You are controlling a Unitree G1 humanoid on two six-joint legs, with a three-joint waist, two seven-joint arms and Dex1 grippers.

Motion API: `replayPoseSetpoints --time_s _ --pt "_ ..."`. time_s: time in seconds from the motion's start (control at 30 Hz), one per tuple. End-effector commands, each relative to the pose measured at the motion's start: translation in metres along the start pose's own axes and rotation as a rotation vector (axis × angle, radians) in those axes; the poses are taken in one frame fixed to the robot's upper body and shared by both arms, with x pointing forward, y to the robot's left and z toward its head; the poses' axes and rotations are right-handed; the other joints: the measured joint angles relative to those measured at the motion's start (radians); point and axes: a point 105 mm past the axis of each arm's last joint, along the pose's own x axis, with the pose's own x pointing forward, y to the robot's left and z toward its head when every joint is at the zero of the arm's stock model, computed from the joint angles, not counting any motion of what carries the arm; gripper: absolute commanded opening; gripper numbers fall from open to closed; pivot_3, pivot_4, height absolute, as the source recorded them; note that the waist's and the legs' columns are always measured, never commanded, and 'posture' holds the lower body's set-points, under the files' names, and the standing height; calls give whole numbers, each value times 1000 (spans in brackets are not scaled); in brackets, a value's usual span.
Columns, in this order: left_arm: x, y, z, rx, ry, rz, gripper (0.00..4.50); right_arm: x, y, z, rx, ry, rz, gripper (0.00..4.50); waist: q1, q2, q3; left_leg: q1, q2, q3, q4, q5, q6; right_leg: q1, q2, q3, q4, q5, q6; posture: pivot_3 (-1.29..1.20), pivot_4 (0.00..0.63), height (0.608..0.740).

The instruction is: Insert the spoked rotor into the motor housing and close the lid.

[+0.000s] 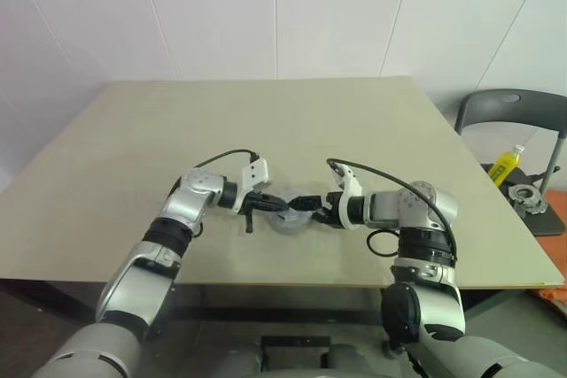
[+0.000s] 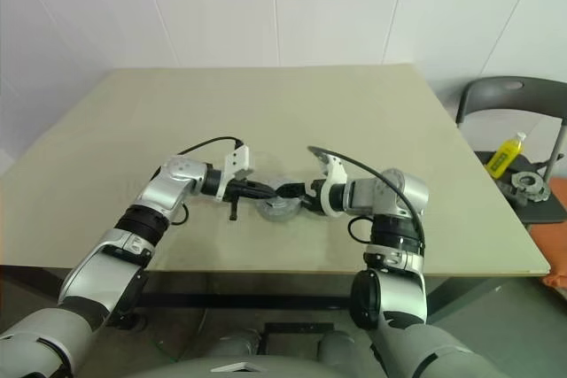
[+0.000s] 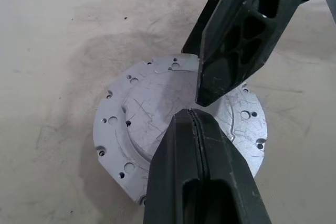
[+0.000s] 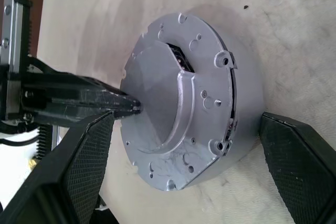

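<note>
A: What's on the table just now?

B: A round silver motor assembly, lying flat near the front edge, between the two arms. Its lid is already seated on top — a machined plate with a raised centre and small screw holes round the rim. I can't see the spoked rotor itself; judging by the closed body, it sits inside.

A: And the grippers?

B: The left gripper has its two fingers pressed together, tip resting at the middle of the lid, clamped on nothing. The right gripper has its fingers wide apart, one on each side of the housing wall, neither one plainly touching it.

A: How would it handle?

B: It looks like solid metal: stiff, probably heavy for its size, and smooth enough to slip. I'd take it across the side wall, where the textured pads get a flat bite — not by the thin lid edge. It won't crush, but a tilted squeeze could pop it out sideways.

A: Which way does it point?

B: It's a squat disc, so there's no long side; its axis stands upright, lid face up. A flat-edged step in the raised part faces roughly toward the right gripper, with a dark opening beside it.
</note>
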Motion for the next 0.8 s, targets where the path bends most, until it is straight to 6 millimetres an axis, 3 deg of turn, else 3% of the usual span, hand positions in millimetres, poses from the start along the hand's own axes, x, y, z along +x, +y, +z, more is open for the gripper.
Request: replayPoseSetpoints --time_s 0.03,0.13,0.23,0.37,0.43,0.6,0.67,0.8 --pt "8 -19 -47 -91 173 -60 0 9 25 -5 14 30 147 3609 -1 0 0 0 0 0 0 0 0 -1 0 0 0 0 0 0 0 740" --pt "8 -17 -48 -85 180 -50 0 9 27 -5 32 40 177 2645 -5 0 0 -1 1 1 -1 0 -1 -3 0 0 0 0 0 0 0 740" --pt "7 -17 -49 -81 182 -46 0 8 26 -6 44 58 189 2094 -23 3 -2 -1 3 1 -1 -1 -2 -3 1 0 0 0 0 0 0 740" --pt "7 -18 -50 -78 183 -45 0 8 23 -9 50 85 179 1926 -25 7 -3 -1 3 2 -1 -1 -2 -3 2 0 0 0 0 0 0 740" --pt "7 -18 -51 -78 182 -43 0 8 21 -11 53 100 177 1583 -27 7 -3 0 4 3 -1 -1 -2 -3 2 0 0 0 0 0 0 740" --pt "10 -17 -45 -96 124 -20 0 9 15 -16 85 120 169 1583 -26 9 -4 0 6 4 -1 -2 -2 -3 2 -1 0 1 -1 0 0 740" --pt "11 -12 -32 -126 37 9 0 10 14 -18 89 124 164 1583 -27 9 -4 0 6 5 -1 -2 -2 -3 2 -1 0 1 -1 0 0 740" --pt "0 18 19 -286 -280 153 0 12 11 -17 119 113 154 1583 -29 5 -1 -2 7 5 -1 -2 -2 -6 2 -1 0 1 0 0 0 740"
